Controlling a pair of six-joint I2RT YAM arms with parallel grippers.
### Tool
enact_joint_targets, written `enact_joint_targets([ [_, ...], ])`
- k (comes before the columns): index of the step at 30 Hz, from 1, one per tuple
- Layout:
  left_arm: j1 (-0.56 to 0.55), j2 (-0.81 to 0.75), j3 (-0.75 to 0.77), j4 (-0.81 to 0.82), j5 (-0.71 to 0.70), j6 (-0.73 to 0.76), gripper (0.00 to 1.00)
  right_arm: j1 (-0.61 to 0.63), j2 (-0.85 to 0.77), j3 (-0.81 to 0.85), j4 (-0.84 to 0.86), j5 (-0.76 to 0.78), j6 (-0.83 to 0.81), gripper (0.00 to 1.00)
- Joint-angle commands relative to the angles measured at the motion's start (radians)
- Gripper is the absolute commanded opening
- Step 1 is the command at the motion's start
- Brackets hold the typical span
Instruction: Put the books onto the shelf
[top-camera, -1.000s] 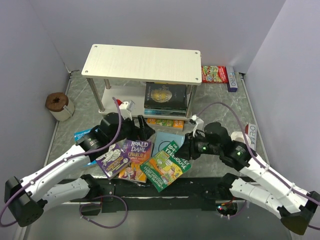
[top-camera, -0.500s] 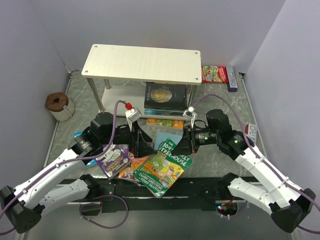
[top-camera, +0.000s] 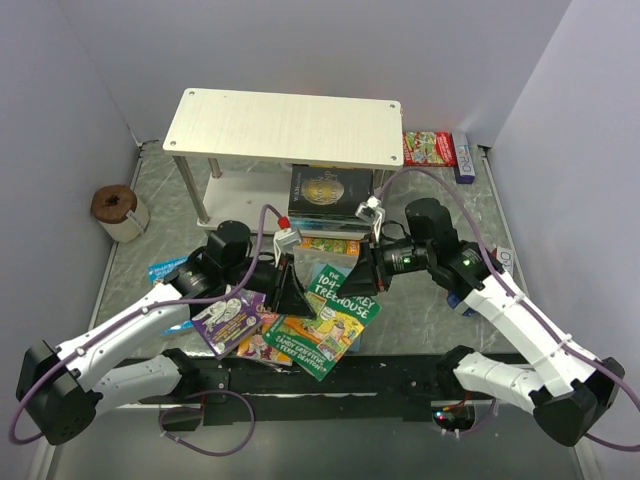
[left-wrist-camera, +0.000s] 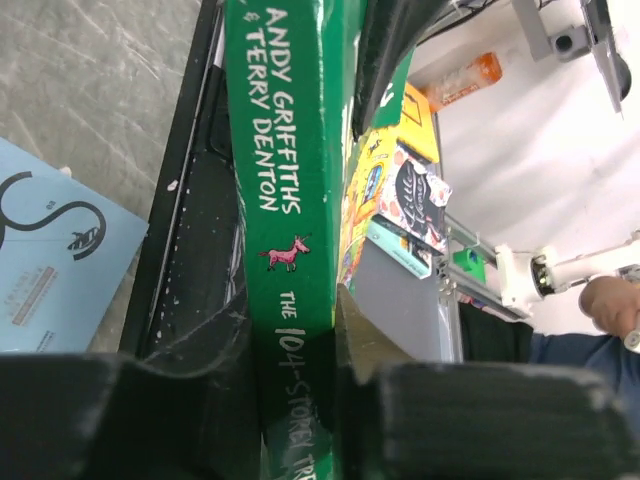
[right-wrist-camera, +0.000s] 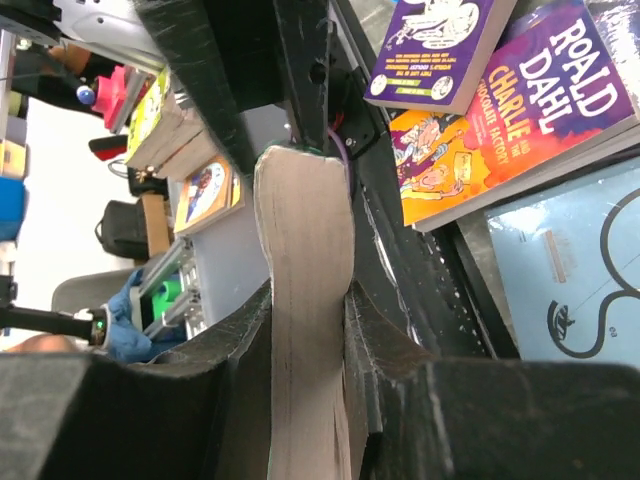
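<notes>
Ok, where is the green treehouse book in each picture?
Top external: green book sits front centre, tilted.
Left wrist: its spine runs up the middle.
Right wrist: only its pale page edge shows, in the centre.
Shared landmark: light blue swirl book, lying flat in all three.

books (top-camera: 330, 315): at least 6 | shelf (top-camera: 283, 127): 1 | red box (top-camera: 428, 148): 1

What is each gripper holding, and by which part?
Both hold the green book: the left gripper clamps its spine, the right gripper its page edge.
</notes>
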Motion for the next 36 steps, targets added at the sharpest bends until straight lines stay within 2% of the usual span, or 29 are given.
enact_joint_targets([
  [1, 0.002, -0.023, 0.037, 0.067, 0.043, 0.014, 0.01, -0.003, 0.003, 0.119, -0.024, 0.02, -0.04, 0.13],
  [2, 0.002, -0.047, 0.045, 0.069, 0.031, 0.0, 0.01, -0.002, -0.001, 0.132, -0.03, 0.051, -0.04, 0.37],
  [4, 0.001, -0.078, 0.084, 0.044, -0.032, -0.003, 0.01, -0.003, -0.032, 0.178, -0.047, 0.194, -0.037, 0.58],
  [5, 0.001, -0.106, 0.106, 0.027, -0.062, -0.005, 0.01, -0.002, -0.043, 0.197, -0.055, 0.26, -0.031, 0.71],
  [6, 0.004, -0.12, 0.128, 0.017, -0.095, -0.008, 0.01, -0.002, -0.063, 0.215, -0.063, 0.316, -0.025, 0.77],
  [7, 0.005, -0.132, 0.175, 0.006, -0.133, -0.015, 0.01, -0.002, -0.075, 0.25, -0.073, 0.435, -0.016, 0.81],
  [8, 0.007, -0.153, 0.203, 0.003, -0.211, -0.029, 0.01, 0.0, -0.086, 0.263, -0.072, 0.492, -0.006, 0.84],
  [10, 0.011, -0.167, 0.285, 0.01, -0.311, -0.055, 0.01, -0.002, -0.138, 0.252, -0.009, 0.594, 0.036, 0.85],
  [11, 0.011, -0.173, 0.312, 0.039, -0.442, -0.089, 0.01, -0.003, -0.159, 0.239, 0.021, 0.65, 0.049, 0.85],
  [13, 0.014, -0.172, 0.393, 0.07, -0.576, -0.121, 0.01, -0.003, -0.216, 0.19, 0.086, 0.707, 0.09, 0.85],
  [14, 0.013, -0.158, 0.422, 0.093, -0.75, -0.15, 0.01, -0.002, -0.231, 0.177, 0.139, 0.739, 0.098, 0.84],
  [17, 0.014, -0.103, 0.522, 0.11, -1.03, -0.222, 0.01, -0.002, -0.27, 0.128, 0.23, 0.804, 0.138, 0.82],
  [18, 0.014, -0.083, 0.565, 0.142, -1.214, -0.242, 0.01, -0.002, -0.279, 0.119, 0.246, 0.815, 0.153, 0.82],
  [21, 0.016, -0.003, 0.603, 0.246, -1.464, -0.324, 0.01, -0.002, -0.284, 0.087, 0.287, 0.847, 0.178, 0.81],
  [24, 0.019, 0.084, 0.637, 0.355, -1.58, -0.367, 0.07, -0.002, -0.282, 0.073, 0.299, 0.859, 0.182, 0.81],
  [25, 0.02, 0.105, 0.649, 0.362, -1.654, -0.39, 0.07, -0.002, -0.281, 0.065, 0.302, 0.861, 0.182, 0.81],
  [29, 0.045, 0.234, 0.654, 0.527, -1.727, -0.459, 0.03, -0.002, -0.296, 0.028, 0.325, 0.873, 0.19, 0.8],
  [31, 0.05, 0.273, 0.654, 0.596, -1.732, -0.476, 0.04, -0.002, -0.307, 0.01, 0.336, 0.881, 0.192, 0.8],
  [34, 0.062, 0.339, 0.689, 0.492, -1.799, -0.632, 0.03, -0.002, -0.313, -0.008, 0.338, 0.889, 0.196, 0.8],
  [36, 0.067, 0.38, 0.689, 0.423, -1.836, -0.733, 0.08, -0.002, -0.311, -0.018, 0.348, 0.881, 0.204, 0.8],
])
